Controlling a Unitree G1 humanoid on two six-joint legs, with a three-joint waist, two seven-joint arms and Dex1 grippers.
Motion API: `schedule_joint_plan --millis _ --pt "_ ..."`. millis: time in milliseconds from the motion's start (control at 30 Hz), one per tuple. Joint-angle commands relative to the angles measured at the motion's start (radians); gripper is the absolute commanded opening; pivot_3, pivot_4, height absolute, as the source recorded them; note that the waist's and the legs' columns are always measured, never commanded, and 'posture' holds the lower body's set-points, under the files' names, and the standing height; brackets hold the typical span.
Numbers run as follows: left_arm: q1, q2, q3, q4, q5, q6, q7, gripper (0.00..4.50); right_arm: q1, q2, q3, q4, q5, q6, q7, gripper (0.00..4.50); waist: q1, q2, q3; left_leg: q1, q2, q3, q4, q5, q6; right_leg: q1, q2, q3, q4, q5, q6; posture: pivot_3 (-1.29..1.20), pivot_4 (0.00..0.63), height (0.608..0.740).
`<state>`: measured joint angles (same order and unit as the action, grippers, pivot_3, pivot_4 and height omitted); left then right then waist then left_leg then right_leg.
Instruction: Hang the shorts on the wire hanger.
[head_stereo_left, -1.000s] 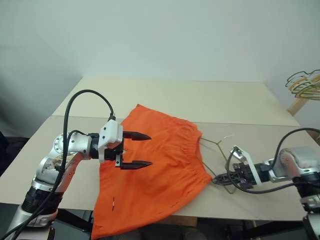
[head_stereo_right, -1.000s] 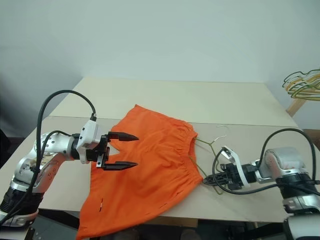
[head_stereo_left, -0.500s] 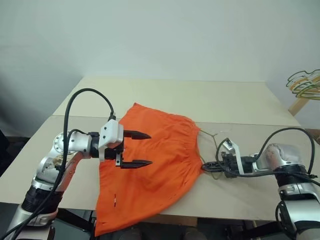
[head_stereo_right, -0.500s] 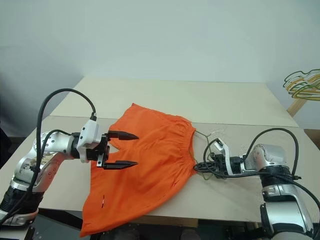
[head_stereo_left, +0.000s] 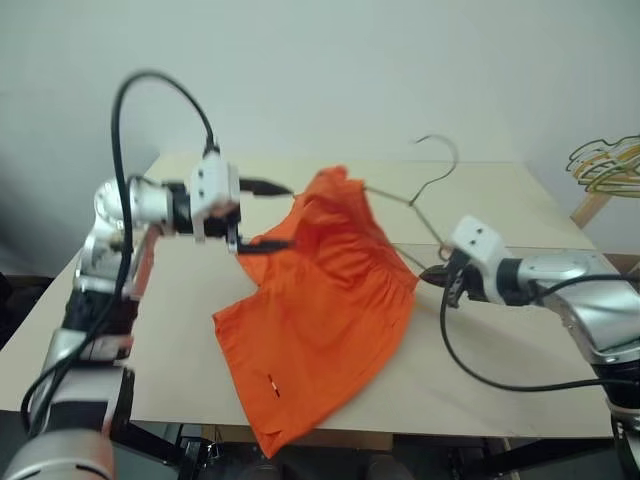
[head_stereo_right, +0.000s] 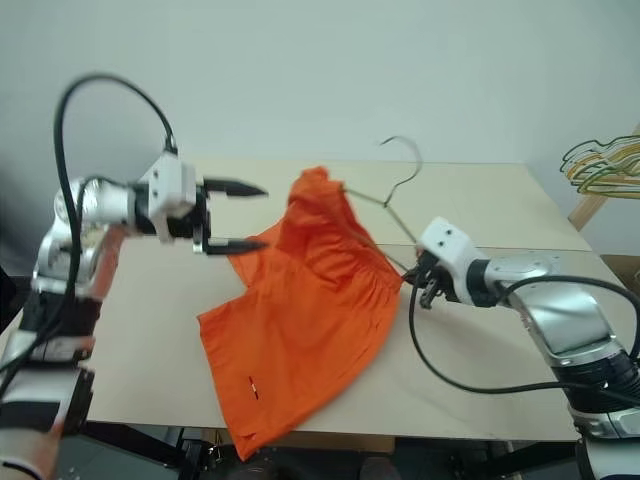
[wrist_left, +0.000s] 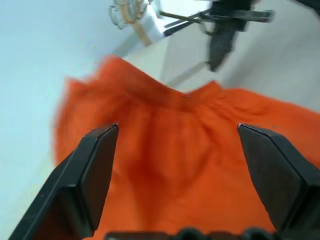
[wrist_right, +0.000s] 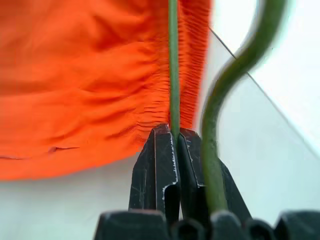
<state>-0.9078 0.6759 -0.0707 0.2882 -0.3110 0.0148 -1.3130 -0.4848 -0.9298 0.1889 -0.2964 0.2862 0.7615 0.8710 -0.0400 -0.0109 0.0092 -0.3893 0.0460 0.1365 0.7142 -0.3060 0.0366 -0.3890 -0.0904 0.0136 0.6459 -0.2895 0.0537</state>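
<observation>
The orange shorts (head_stereo_left: 325, 300) are partly lifted. Their upper end (head_stereo_right: 315, 195) is raised off the table and the lower end hangs over the front edge. The thin wire hanger (head_stereo_left: 425, 190) is tilted up with its hook (head_stereo_right: 405, 150) in the air, and one wire runs into the raised cloth. My right gripper (head_stereo_left: 442, 275) is shut on the hanger's wire, seen close in the right wrist view (wrist_right: 168, 131). My left gripper (head_stereo_left: 268, 215) is open at the left edge of the raised cloth. The shorts (wrist_left: 185, 150) lie just beyond its spread fingers (wrist_left: 95, 165).
The beige table (head_stereo_left: 500, 200) has a seam across its middle. A bunch of green and yellow wire hangers (head_stereo_left: 605, 165) sits on a wooden stand at the far right. A pale wall stands behind the table.
My right gripper has risen and rolled, tipping the hanger up and lifting one end of the shorts off the table. My left gripper has risen and moved forward to the raised cloth, still open.
</observation>
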Motion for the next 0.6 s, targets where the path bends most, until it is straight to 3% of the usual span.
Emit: schedule_joint_plan --millis 33,233,433,533,600 --pt "-0.146 -0.003 -0.001 0.15 0.042 -0.111 -0.058 4.13 -0.074 -0.011 0.035 -0.052 -0.051 -0.047 0.035 0.0 -0.01 0.0 0.0 0.0 0.0 0.0 0.0 0.0 0.0 0.0 0.0 0.0 0.0 0.0 0.0 -0.1 0.0 0.74" --pt "-0.254 0.02 -0.163 0.347 0.154 -0.347 -0.291 4.13 -0.185 0.012 0.098 -0.027 -0.055 0.037 0.097 0.0 -0.041 0.0 0.0 0.001 0.0 0.002 0.001 0.0 0.0 0.0 -0.001 0.001 0.0 -0.001 0.001 -0.09 0.0 0.74" --pt "-0.326 -0.052 -0.269 0.535 0.304 -0.481 -0.234 4.13 -0.225 0.0 0.131 -0.027 -0.082 0.059 0.137 0.0 -0.045 0.0 0.0 -0.001 0.001 0.001 0.001 -0.001 0.001 -0.001 -0.001 0.0 0.001 -0.001 0.001 -0.1 0.0 0.74" --pt "-0.348 -0.097 -0.27 0.609 0.357 -0.517 -0.172 3.62 -0.233 -0.002 0.127 -0.046 -0.078 0.075 0.152 0.0 -0.047 0.0 0.0 -0.002 0.0 -0.001 0.002 -0.001 0.003 -0.002 -0.002 0.001 0.001 -0.001 0.002 -0.11 0.0 0.74" --pt "-0.353 -0.112 -0.258 0.632 0.355 -0.528 -0.186 2.98 -0.234 -0.006 0.126 -0.053 -0.079 0.081 0.157 0.0 -0.054 0.0 0.0 -0.002 0.0 -0.001 0.002 -0.001 0.003 -0.003 -0.002 0.001 0.001 -0.001 0.002 -0.13 0.0 0.74"
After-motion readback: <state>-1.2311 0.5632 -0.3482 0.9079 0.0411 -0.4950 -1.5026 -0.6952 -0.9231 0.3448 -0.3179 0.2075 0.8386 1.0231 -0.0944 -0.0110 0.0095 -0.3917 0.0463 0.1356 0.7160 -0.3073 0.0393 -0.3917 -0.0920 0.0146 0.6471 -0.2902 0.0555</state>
